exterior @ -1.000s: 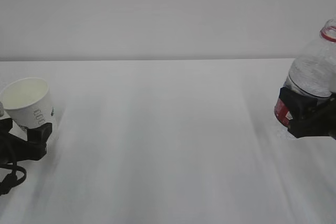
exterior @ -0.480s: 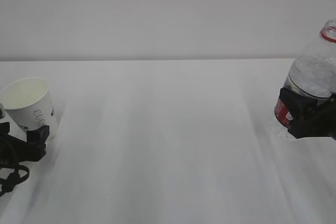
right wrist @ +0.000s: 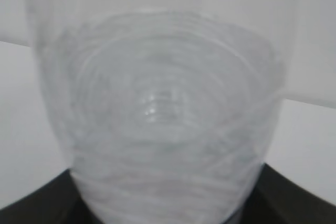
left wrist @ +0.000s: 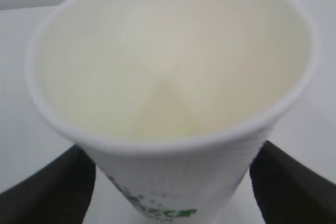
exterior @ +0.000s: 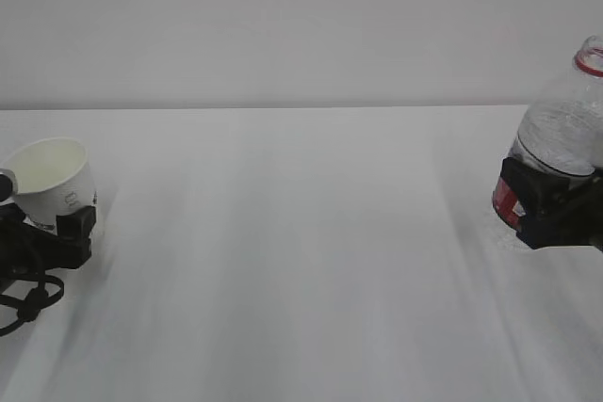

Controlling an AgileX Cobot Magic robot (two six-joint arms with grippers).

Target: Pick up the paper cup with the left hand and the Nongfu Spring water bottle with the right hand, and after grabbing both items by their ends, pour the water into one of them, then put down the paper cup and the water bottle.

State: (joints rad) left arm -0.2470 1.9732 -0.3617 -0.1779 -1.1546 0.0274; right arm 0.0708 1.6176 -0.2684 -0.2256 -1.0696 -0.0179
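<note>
White bench and a pale wall fill the scene. At far left, the left pincer stands wide around the base of the paper cup, which tilts slightly; whether it truly grips is unclear. At far right, the right pincer is closed around the lower body of the Nongfu Spring water bottle, upright, uncapped, part full. The cup looks light and easily crushed, best held low and gently. The bottle seems heavier, ribbed, slippery.
</note>
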